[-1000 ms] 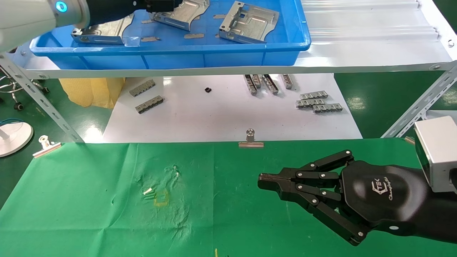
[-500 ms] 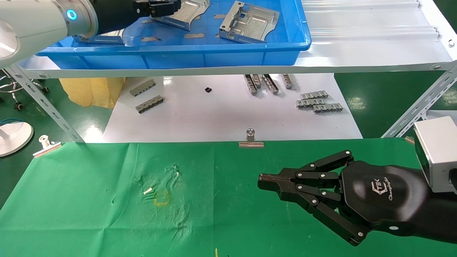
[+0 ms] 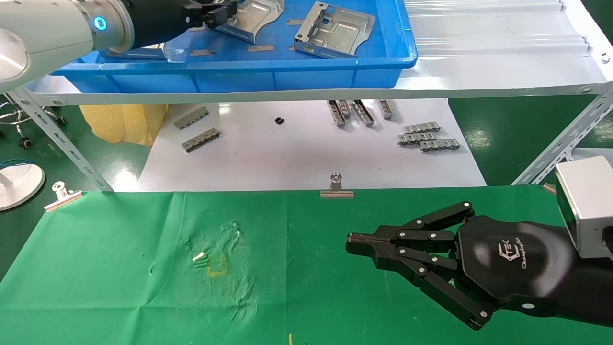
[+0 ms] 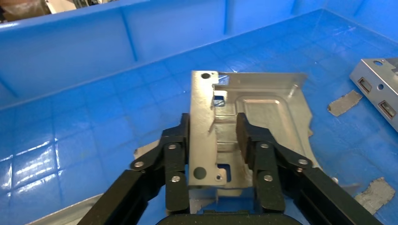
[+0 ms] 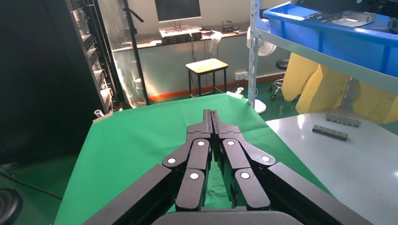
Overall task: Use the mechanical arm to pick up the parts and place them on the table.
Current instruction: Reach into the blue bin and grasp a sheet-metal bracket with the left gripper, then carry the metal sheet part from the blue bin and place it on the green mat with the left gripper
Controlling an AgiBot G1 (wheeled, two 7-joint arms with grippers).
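My left gripper [image 3: 218, 12] reaches into the blue bin [image 3: 287, 62] on the shelf. It is closing on a shiny silver part [image 3: 254, 17]. In the left wrist view the black fingers [image 4: 176, 145] close on the part's [image 4: 272, 112] upright folded tab, and the plate lies on the bin floor. A second part [image 3: 335, 28] lies farther right in the bin, and a third [image 3: 139, 48] sits partly hidden under my left arm. My right gripper [image 3: 352, 244] rests shut and empty over the green table [image 3: 119, 268], fingertips pressed together [image 5: 211, 115].
The bin stands on a white metal shelf [image 3: 479, 72] with slanted legs. Below it a white sheet [image 3: 297, 158] carries small grey ridged strips [image 3: 426, 136]. Binder clips [image 3: 336, 189] pin the cloth's far edge. Tape scraps [image 4: 345, 103] lie on the bin floor.
The left arm has shifted slightly right, and its gripper has come down and is closing on the part. The right arm has not moved.
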